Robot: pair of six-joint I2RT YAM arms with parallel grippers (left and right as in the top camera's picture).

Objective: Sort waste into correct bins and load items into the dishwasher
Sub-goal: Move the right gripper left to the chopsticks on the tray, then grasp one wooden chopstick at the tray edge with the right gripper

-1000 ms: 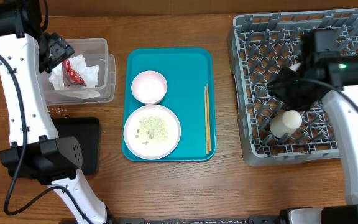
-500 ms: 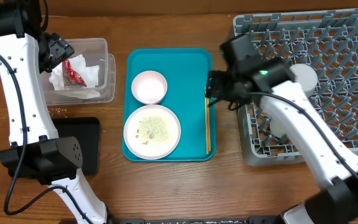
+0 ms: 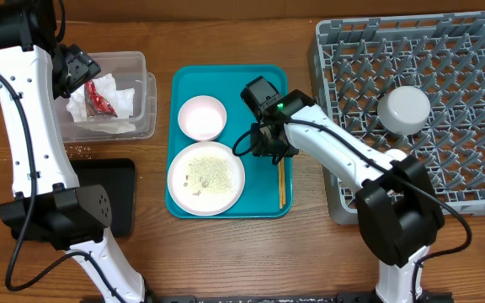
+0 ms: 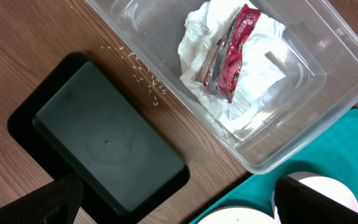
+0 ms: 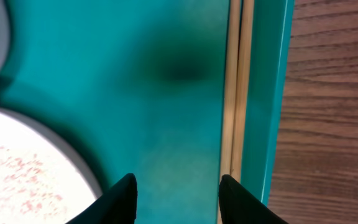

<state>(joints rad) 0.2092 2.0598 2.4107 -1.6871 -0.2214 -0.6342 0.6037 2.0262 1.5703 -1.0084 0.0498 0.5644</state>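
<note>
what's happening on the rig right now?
Right pincer, open, hangs over the teal tray beside the chopsticks, apparently going for them. Left pincer, open, hovers by the clear tub holding napkins and a red wrapper. A bowl sits in the rack; the large plate and small dish are on the tray.

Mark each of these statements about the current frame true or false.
1. The red wrapper lies on the napkins inside the clear tub. True.
2. The chopsticks are loaded in the dish rack. False: they lie on the teal tray, along its right edge.
3. The right claw is open above the teal tray. True.
4. The large plate is wiped clean. False: crumbs are scattered over its middle.
5. A grey-white bowl sits in the dish rack. True.
</note>
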